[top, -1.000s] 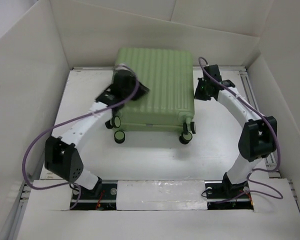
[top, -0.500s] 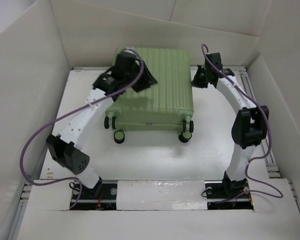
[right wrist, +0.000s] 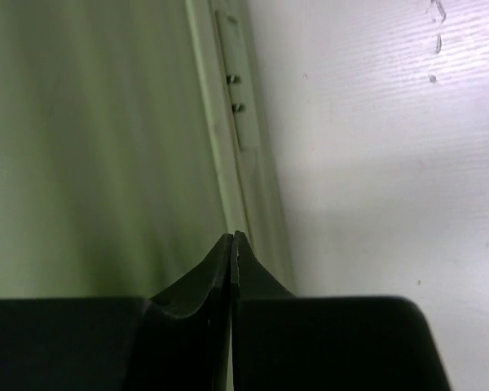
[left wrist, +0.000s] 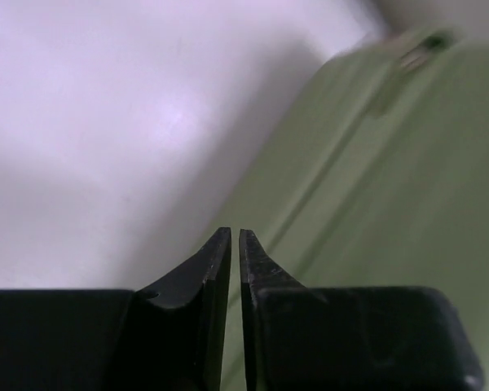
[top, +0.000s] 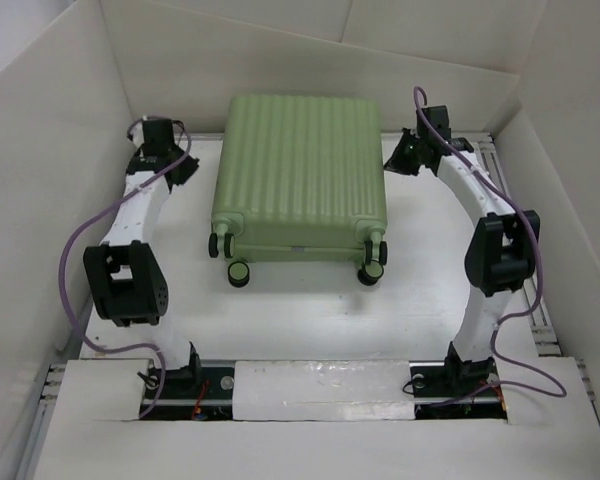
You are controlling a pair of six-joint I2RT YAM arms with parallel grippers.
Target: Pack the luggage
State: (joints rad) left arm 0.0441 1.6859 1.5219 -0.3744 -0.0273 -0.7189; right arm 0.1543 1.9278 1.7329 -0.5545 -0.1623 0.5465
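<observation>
On the bench (top: 310, 310) the shut luggage (top: 300, 165) sits between left end effector (left wrist: 235, 235) and right end effector (right wrist: 232, 236), both pressed together, empty; opening seems next.

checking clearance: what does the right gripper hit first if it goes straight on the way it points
Probably the luggage, at its pale edge strip right ahead of the shut right gripper, though depth is hard to judge.
</observation>
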